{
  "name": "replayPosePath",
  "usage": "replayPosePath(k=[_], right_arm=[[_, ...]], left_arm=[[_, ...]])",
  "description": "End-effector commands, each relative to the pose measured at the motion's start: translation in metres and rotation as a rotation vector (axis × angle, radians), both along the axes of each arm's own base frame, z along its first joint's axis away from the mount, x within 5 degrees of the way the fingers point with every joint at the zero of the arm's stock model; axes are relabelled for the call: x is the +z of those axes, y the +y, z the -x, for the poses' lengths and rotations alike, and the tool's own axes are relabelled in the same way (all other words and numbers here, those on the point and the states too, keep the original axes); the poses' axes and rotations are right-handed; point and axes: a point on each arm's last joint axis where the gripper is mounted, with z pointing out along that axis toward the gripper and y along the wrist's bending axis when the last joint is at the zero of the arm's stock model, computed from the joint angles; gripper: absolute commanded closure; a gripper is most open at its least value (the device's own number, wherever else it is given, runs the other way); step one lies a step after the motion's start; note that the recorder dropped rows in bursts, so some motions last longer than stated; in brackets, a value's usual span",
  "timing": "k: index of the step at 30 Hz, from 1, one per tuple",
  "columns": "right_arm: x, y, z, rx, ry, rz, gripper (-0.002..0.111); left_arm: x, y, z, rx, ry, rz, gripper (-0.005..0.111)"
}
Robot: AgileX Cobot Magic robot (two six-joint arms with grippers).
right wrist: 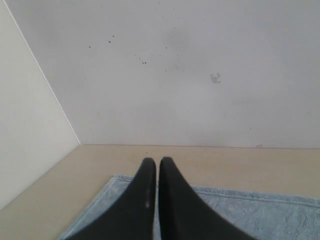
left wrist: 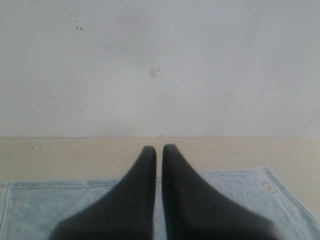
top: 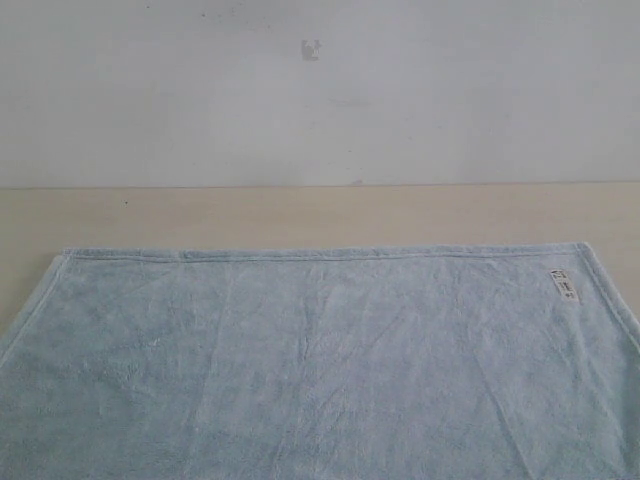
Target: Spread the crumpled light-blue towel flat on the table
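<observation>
The pale-blue towel (top: 320,370) lies spread flat on the beige table (top: 300,215), its far hem straight and both far corners showing. A small white tag (top: 564,285) sits near its far right corner. Neither arm appears in the exterior view. In the left wrist view my left gripper (left wrist: 159,148) is shut with nothing in it, raised above the towel (left wrist: 60,205), and the tag (left wrist: 268,186) shows off to one side. In the right wrist view my right gripper (right wrist: 158,160) is also shut and empty, over the towel (right wrist: 270,215) near a corner.
A white wall (top: 320,90) rises straight behind the table's far edge and carries a small dark mark (top: 311,49). A second wall (right wrist: 25,130) meets it at a corner in the right wrist view. Bare tabletop runs between the towel's far hem and the wall.
</observation>
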Motion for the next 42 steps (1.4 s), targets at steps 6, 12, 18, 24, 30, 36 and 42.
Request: replayPosePath(k=[6,12,18,24,30,36,42], right_arm=[[-0.016,-0.014,0.000,-0.186,-0.027,-0.010,0.106],[-0.042,-0.030,0.022,-0.380,-0.027,0.106,0.106],[-0.066,-0.037,0.027,-0.462,-0.004,0.166,0.106],[-0.107,-0.044,0.020,-0.533,0.047,0.155,0.106],[-0.131,-0.050,0.015,-0.587,0.080,0.181,0.106],[-0.156,-0.051,0.011,-0.606,0.001,0.137,0.106],[-0.166,-0.050,0.015,-0.597,0.072,0.157,0.106]], left_arm=[[0.000,-0.001,0.001,-0.009,0.003,0.020,0.103],[0.000,-0.001,0.001,-0.009,0.003,0.020,0.103],[0.000,-0.001,0.001,-0.009,0.003,0.020,0.103],[0.000,-0.001,0.001,-0.009,0.003,0.020,0.103],[0.000,-0.001,0.001,-0.009,0.003,0.020,0.103],[0.000,-0.001,0.001,-0.009,0.003,0.020,0.103],[0.000,-0.001,0.001,-0.008,0.001,0.020,0.103]])
